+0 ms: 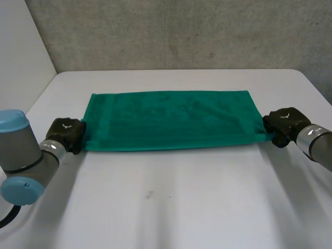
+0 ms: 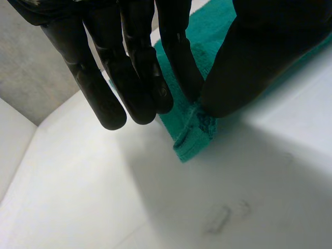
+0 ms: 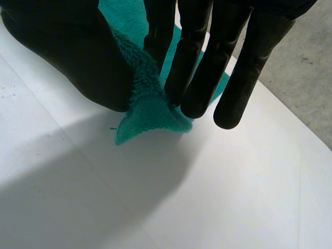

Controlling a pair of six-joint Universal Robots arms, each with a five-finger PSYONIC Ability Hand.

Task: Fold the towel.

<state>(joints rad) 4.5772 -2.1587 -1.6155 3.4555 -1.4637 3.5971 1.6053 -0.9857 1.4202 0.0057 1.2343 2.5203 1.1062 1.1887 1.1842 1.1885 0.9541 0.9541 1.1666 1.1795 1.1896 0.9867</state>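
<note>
Green towel (image 1: pixel 171 120) flat on mid tabletop (image 1: pixel 171 202), long side L–R. Left hand (image 1: pixel 66 134) at its left end, thumb & fingers (image 2: pixel 179 62) pinching near corner. Right hand (image 1: pixel 282 124) at right end, nipping prob. near corner too.

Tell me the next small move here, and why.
Probably raise both hands a little, together. The left hand pinches the towel at its near corner between thumb and finger, the right hand pinches the other near corner, and the towel lies flat on the table. Lifting the near edge would start carrying it over to the far edge.
</note>
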